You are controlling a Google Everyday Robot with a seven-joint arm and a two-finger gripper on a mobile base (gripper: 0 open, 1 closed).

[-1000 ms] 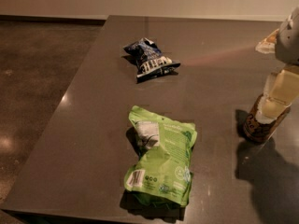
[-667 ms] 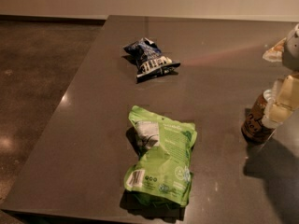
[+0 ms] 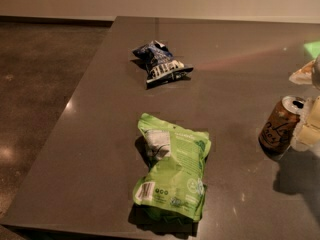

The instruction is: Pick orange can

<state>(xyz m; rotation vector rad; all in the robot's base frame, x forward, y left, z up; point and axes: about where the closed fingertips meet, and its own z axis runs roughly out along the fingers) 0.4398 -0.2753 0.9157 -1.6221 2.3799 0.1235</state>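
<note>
The orange can (image 3: pixel 279 127) is at the right side of the dark table (image 3: pixel 100 134). It is a slim brownish-orange can with dark cursive lettering and a silver top, and it leans with its top toward the right. My gripper (image 3: pixel 306 128), pale and mostly cut off by the right edge of the camera view, is pressed against the can's right side. A dark shadow lies under the can's base and below the gripper.
A green snack bag (image 3: pixel 173 170) lies flat near the table's front middle. A dark blue crumpled snack bag (image 3: pixel 161 63) lies farther back. The table's left edge borders a brown polished floor (image 3: pixel 40 84). A pale wall runs behind.
The gripper has shifted right and no longer covers the can. The can, earlier upright beneath the gripper, now shows in full and leans over.
</note>
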